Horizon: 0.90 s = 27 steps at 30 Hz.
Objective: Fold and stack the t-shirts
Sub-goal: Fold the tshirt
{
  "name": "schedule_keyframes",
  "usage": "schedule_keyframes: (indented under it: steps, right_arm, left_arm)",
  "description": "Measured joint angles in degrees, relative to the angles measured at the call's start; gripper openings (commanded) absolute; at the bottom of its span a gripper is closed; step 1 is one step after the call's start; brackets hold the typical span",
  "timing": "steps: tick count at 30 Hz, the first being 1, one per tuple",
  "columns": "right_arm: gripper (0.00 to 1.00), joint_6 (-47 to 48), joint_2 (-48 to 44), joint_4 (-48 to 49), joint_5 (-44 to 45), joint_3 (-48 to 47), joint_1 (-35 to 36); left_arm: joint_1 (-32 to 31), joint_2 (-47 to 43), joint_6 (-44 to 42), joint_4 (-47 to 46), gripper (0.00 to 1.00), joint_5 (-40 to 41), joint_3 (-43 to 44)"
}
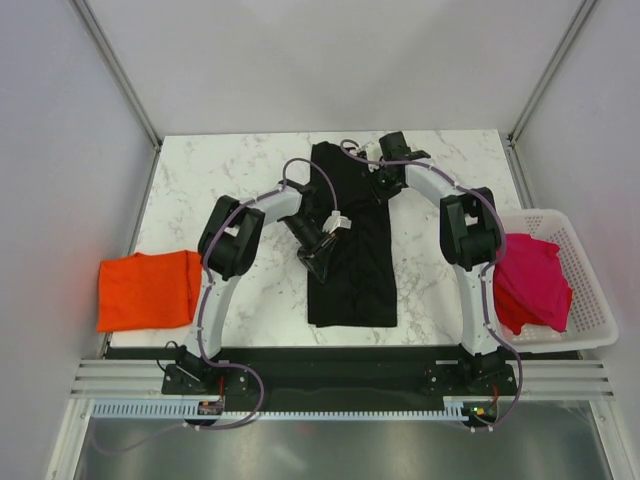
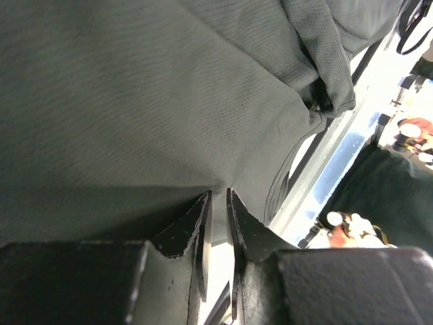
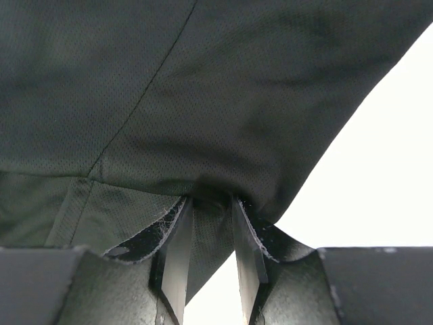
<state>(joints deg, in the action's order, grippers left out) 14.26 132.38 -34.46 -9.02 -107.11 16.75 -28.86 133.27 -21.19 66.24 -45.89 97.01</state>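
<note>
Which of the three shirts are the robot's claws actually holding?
None: the black t-shirt mid-table lies under the left gripper and right gripper, but neither pinches it. The orange t-shirt lies folded at left, the pink t-shirt in the white basket.

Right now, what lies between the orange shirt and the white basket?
The black t-shirt, stretched lengthwise on the table, under the left gripper and right gripper; the top view shows it.

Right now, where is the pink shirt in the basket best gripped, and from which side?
Pinch a raised fold near the middle of the pink shirt, coming straight down from above. It lies heaped, and the basket walls block its sides. The right pincer sits nearest, but it is over the black shirt.
</note>
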Motion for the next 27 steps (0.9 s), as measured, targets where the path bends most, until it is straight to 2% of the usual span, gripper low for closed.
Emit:
schedule_keyframes:
  steps: [3, 5, 6, 7, 8, 11, 12, 13, 15, 18, 22, 24, 27]
  right_arm:
    - [0.37, 0.5, 0.9, 0.2, 0.1, -1.4, 0.0]
    - [0.38, 0.7, 1.0, 0.1, 0.2, -1.6, 0.0]
    - [0.38, 0.8, 0.8, 0.0, 0.2, -1.5, -0.1]
    - [0.39, 0.9, 0.0, 0.2, 0.2, -0.7, -0.1]
    - [0.40, 1.0, -1.3, 0.1, 0.1, 1.0, -0.2]
    - [0.45, 1.0, -9.9, -0.4, -0.7, 11.0, -0.6]
    - [0.46, 0.9, -14.1, -1.4, -1.2, 14.6, -0.7]
    - [0.47, 0.7, -18.8, -1.2, -1.8, 18.4, -0.9]
    - [0.48, -0.2, -27.4, -1.4, -2.9, 23.8, -1.2]
    - [0.48, -2.4, -38.7, 0.0, -5.0, 29.6, -1.2]
    - [0.49, -6.4, -46.4, 1.5, -8.7, 37.0, -1.1]
    - [0.49, -8.9, -48.0, 1.6, -11.0, 41.4, -1.2]
    - [0.50, -14.6, -51.3, 1.0, -15.3, 50.0, -1.6]
  left_arm:
    - [-0.8, 0.4, 0.2, -0.2, 0.18, 0.1, 1.6]
    - [-1.2, 0.0, 0.3, -0.4, 0.21, 1.1, 2.1]
    - [-1.2, -0.5, 0.3, -0.3, 0.26, 2.1, 1.9]
    - [-1.3, -2.2, 0.3, -0.4, 0.47, 3.3, 1.3]
    - [-1.4, -4.7, 0.3, -0.5, 0.57, 5.0, 0.0]
    - [-1.1, -18.4, 1.7, 0.4, 0.73, 10.3, -3.3]
    - [-0.9, -23.8, 2.2, 0.8, 0.91, 11.5, -3.4]
    - [-0.7, -27.9, 2.6, 0.8, 0.99, 12.4, -3.3]
    - [-0.4, -36.5, 4.9, 1.2, 1.00, 14.3, -3.1]
    - [1.0, -42.3, 8.5, 1.8, 1.00, 15.2, -4.4]
    - [5.5, -42.5, 13.7, 1.3, 1.00, 13.6, -12.3]
    - [9.0, -41.6, 16.5, 0.4, 0.92, 12.2, -17.9]
    - [13.6, -42.6, 21.8, -1.6, 0.89, 11.2, -26.8]
